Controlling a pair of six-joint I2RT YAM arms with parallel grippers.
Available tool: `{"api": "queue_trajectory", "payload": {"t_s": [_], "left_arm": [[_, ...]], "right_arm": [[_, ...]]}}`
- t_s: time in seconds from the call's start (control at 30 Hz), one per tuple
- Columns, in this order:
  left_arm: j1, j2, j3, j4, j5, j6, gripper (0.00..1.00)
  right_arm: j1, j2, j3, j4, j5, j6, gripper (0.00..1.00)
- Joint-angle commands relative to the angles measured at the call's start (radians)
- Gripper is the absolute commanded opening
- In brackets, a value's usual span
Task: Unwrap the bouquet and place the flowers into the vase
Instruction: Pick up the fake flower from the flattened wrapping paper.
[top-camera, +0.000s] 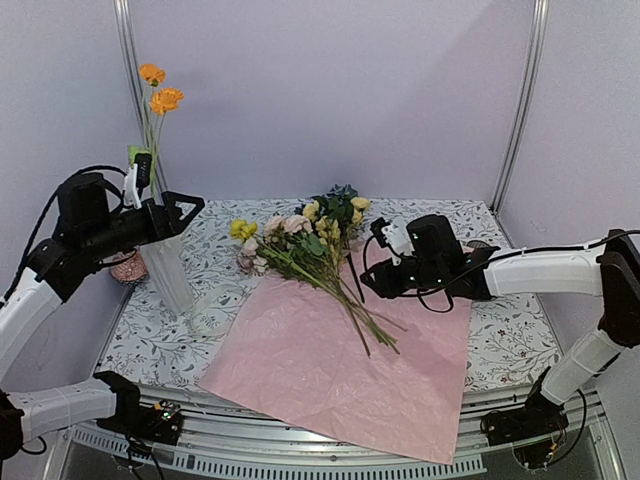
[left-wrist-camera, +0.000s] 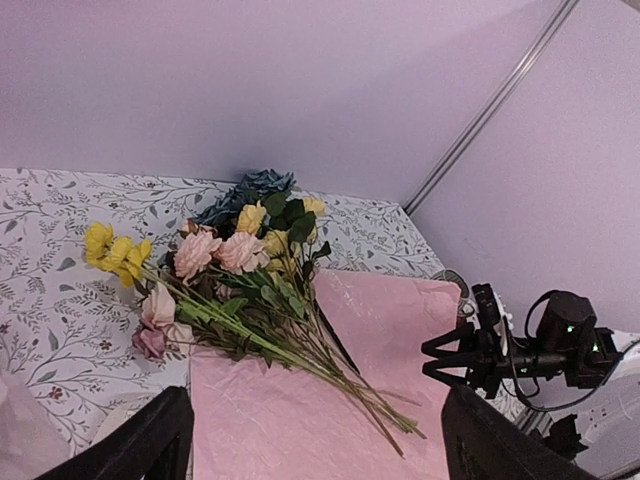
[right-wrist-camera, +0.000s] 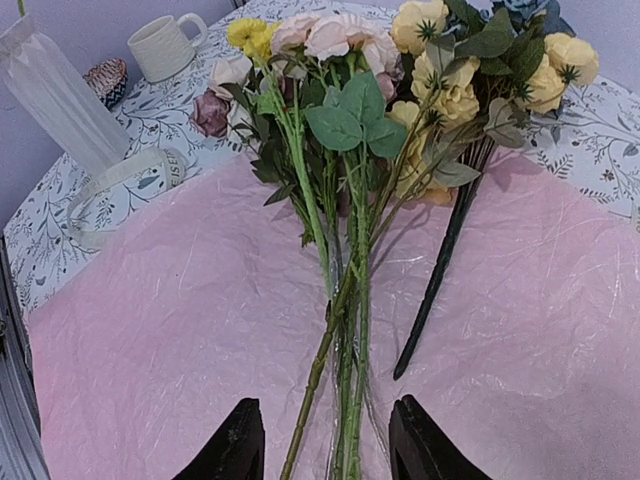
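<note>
On the flower-printed tabletop (top-camera: 500, 340) the pink wrapping paper (top-camera: 330, 380) is seen opened out flat, with its near corner hanging past the front edge. The flowers (top-camera: 310, 245) are laid loose across it. The heads, yellow, pale pink, cream, mauve and blue, are spread toward the back, partly on the bare tabletop beyond the paper. The green stems are gathered together and run toward the near right over the paper. The cream ribbon (right-wrist-camera: 120, 182) is seen untied in a loose loop at the paper's left edge, near the foot of the vase (top-camera: 170, 270).

The vase is found at the left side of the tabletop, well apart from the loose flowers, and is seen leaning in the overhead view. Two orange blooms (top-camera: 160, 88) are carried high above it on thin stems, whose lower ends are hidden behind the left arm. A cream mug (right-wrist-camera: 165, 45) and a small patterned cup (right-wrist-camera: 105, 80) are set behind the vase.

The left gripper (left-wrist-camera: 313, 400) is held by the vase's top with its fingers spread wide and nothing between them. Whether the vase is touched cannot be told. The right gripper (right-wrist-camera: 325, 405) is set low over the paper, its fingers parted but clear of the lower stems. The stems lie below the fingers and are not yet straddled.
</note>
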Motion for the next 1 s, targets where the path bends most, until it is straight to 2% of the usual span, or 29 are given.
{"api": "queue_trajectory", "payload": {"t_s": [0.0,0.23,0.97], "left_arm": [[-0.042,0.013,-0.041,0.098,0.011,-0.029,0.89],[-0.082,0.051,-0.085,0.173,0.016,-0.048,0.89],[-0.104,0.099,-0.077,0.187,0.000,-0.027,0.90]], "right_arm": [[-0.025,0.065,0.042,-0.054,-0.079,0.039,0.44],[-0.040,0.159,0.068,-0.054,-0.114,0.052,0.44],[-0.087,0.343,0.152,-0.087,-0.169,0.038,0.40]]}}
